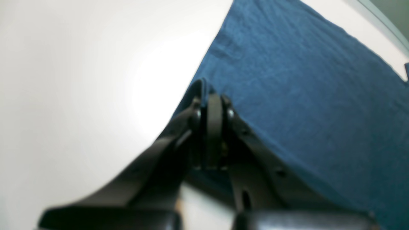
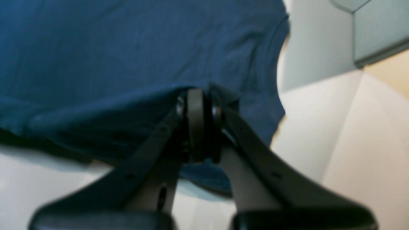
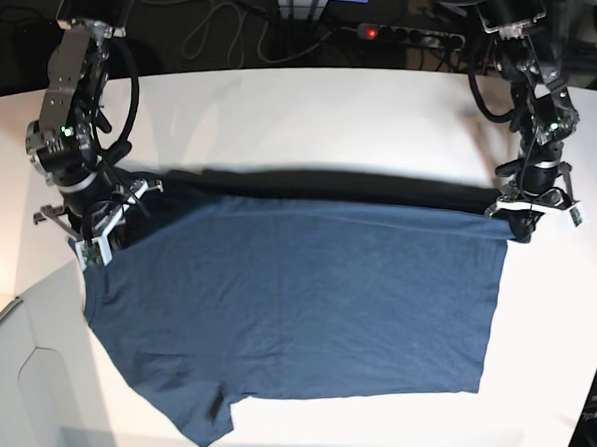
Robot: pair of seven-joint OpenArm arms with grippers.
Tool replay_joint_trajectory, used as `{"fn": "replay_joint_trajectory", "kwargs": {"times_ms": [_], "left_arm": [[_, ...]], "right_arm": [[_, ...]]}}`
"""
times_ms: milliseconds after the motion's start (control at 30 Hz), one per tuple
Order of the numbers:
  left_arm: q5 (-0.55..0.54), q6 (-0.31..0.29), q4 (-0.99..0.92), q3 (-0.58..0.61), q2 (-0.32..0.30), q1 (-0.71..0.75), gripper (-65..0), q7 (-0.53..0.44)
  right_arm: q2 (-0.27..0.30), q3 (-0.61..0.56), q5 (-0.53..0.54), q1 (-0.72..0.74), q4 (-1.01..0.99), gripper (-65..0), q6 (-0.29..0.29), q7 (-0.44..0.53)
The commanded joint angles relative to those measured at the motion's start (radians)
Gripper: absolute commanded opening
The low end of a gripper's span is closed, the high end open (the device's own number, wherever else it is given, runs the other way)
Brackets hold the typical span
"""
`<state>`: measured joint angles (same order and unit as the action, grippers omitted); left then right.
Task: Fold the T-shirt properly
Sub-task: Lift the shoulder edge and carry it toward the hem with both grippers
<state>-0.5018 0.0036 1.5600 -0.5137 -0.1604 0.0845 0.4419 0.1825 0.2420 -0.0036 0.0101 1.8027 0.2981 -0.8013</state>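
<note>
Navy T-shirt [image 3: 304,304] held taut above white tabletop [image 3: 314,114]; left gripper [image 1: 211,95] and right gripper [image 2: 199,92] pinching, seemingly, opposite far corners.

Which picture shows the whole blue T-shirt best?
The base view: the T-shirt appears nearly whole on the white table, held by both grippers. Each wrist view shows only the blurry cloth near its own gripper.

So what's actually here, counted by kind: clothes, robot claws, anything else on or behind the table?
T-shirts: 1, the navy T-shirt, held up along one edge
Grippers: 2, the left gripper and the right gripper, each pinching the shirt
Tables: 1, the white table
Power strips: 1, the power strip behind the table
Total: 5
</note>
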Motion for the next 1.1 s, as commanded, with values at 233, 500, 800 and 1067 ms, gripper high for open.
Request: {"fn": "replay_joint_trajectory", "kwargs": {"times_ms": [233,500,800,1067], "left_arm": [[-0.005,-0.003,-0.08,0.008,-0.021,-0.125,-65.0,-0.03],[-0.005,-0.003,-0.128,0.091,-0.04,-0.174,-65.0,-0.039],[-0.005,-0.003,-0.129,0.091,-0.04,-0.223,-65.0,-0.039],[-0.005,-0.003,-0.212,0.091,-0.04,-0.263,-65.0,-0.041]], "right_arm": [[0.01,0.004,0.0,0.19,-0.179,-64.9,0.011,0.024],[0.015,0.003,0.0,0.305,-0.264,-64.9,0.011,0.026],[0.01,0.003,0.0,0.376,-0.347,-64.9,0.011,0.069],[0.01,0.003,0.0,0.385,-0.38,-64.9,0.011,0.109]]}}
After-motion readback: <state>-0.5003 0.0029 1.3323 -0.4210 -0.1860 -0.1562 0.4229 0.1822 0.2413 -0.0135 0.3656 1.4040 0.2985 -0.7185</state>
